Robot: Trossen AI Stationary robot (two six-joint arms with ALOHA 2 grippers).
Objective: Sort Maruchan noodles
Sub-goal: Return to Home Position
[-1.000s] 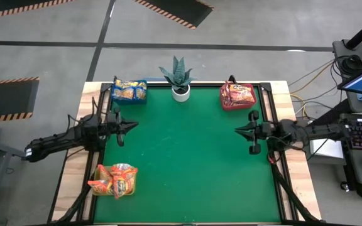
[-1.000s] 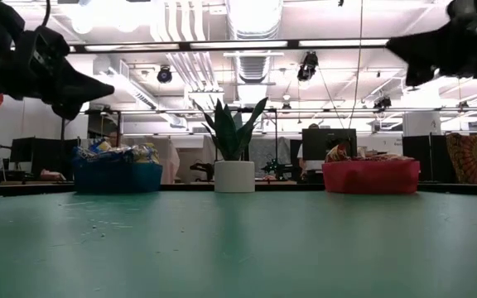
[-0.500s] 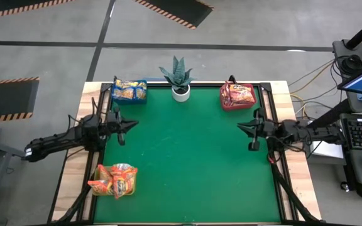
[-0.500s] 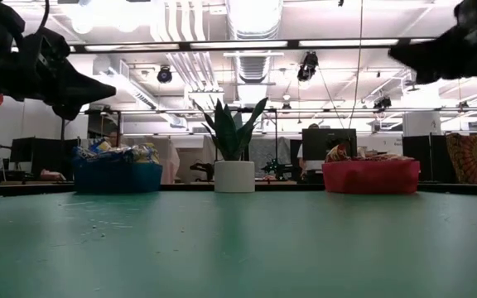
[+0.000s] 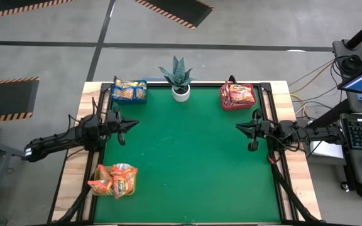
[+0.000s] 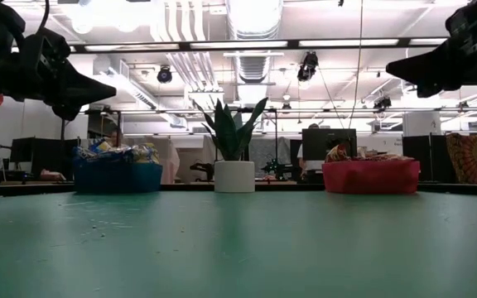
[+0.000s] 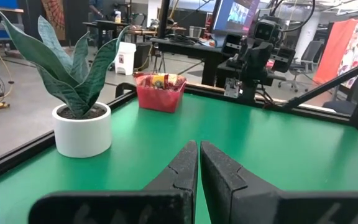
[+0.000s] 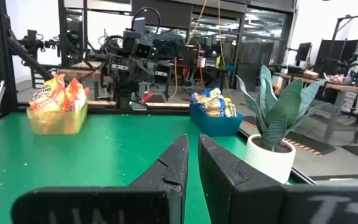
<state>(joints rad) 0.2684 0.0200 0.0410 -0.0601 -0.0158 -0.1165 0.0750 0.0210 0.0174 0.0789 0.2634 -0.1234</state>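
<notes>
Every noodle packet I see lies in a bin. Yellow, blue-edged ones fill the blue bin [image 5: 129,91] at the far left corner. Red ones sit in the red bin [image 5: 237,96] at the far right. Orange ones are piled in the yellow-green bin [image 5: 113,180] at the near left edge. My left gripper [image 5: 132,123] hovers shut above the table's left side, pointing right. My right gripper [image 5: 237,128] hovers shut above the right side, pointing left. Both show high over the table in the low view, the left gripper [image 6: 110,85] and the right gripper [image 6: 390,66].
A potted snake plant [image 5: 180,78] in a white pot stands at the middle of the far edge, between the blue bin and the red bin. The green mat [image 5: 187,163] lies between the two grippers. A black frame rims the table.
My right gripper has sunk a little over the table's right side, as the low view shows. The left arm and the bins have kept still.
</notes>
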